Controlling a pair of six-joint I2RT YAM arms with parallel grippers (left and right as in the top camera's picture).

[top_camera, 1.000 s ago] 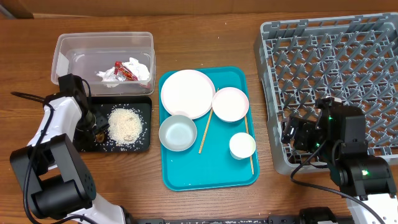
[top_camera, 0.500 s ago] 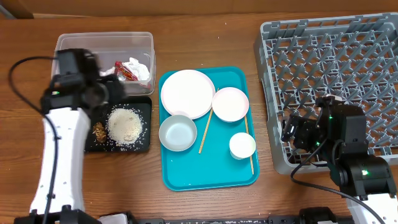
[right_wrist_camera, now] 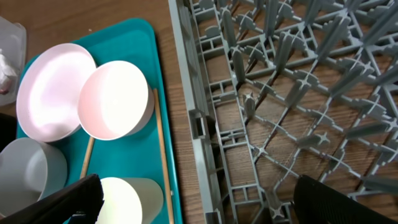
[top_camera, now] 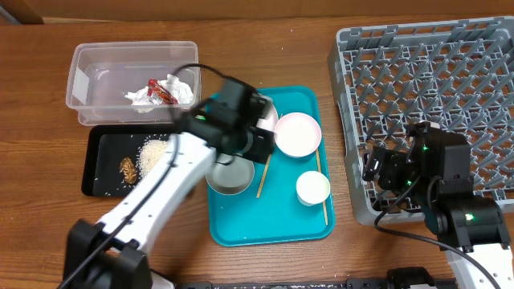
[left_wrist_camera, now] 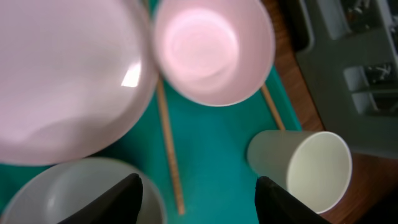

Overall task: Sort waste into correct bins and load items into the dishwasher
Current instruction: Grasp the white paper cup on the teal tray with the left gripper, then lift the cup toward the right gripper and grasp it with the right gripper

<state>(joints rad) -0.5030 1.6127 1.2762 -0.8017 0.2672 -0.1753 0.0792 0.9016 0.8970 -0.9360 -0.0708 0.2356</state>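
At the near edge of the worktop (top_camera: pixel 48 209) the right pincer (right_wrist_camera: pixel 205 200) hangs fully spread and empty over the front-left corner of the grey dish rack (top_camera: pixel 434 72), which holds no dishes yet as far as can be seen. On the teal tray (top_camera: pixel 273 225) the small cup (top_camera: pixel 313 188) stands nearest, one chopstick (top_camera: pixel 323 193) just beside it and the other chopstick (top_camera: pixel 263 172) running between the two bowls. The left pincer (left_wrist_camera: pixel 199 198) hovers above that middle chopstick, its fingers partly spread with nothing between them. The grey-looking bowl (top_camera: pixel 229 181) sits under its left finger, while the plate (left_wrist_camera: pixel 62 81) and the second bowl (top_camera: pixel 297 134) lie just beyond. The likely trouble is here: the stick is thin and flat on the tray, so closing fingers could skid off it or scrape the tray. Crowded as it is, a descent slightly off line would knock a bowl rim or the plate edge, or tip the light cup. The left forearm also crosses near the black tray (top_camera: pixel 100 172), where rice (top_camera: pixel 152 152) and a brown scrap (top_camera: pixel 127 167) lie loose, and a low swing could scatter the grains. Farthest, the clear tub (top_camera: pixel 88 80) holds the napkin (top_camera: pixel 178 88) and red wrapper (top_camera: pixel 161 92).
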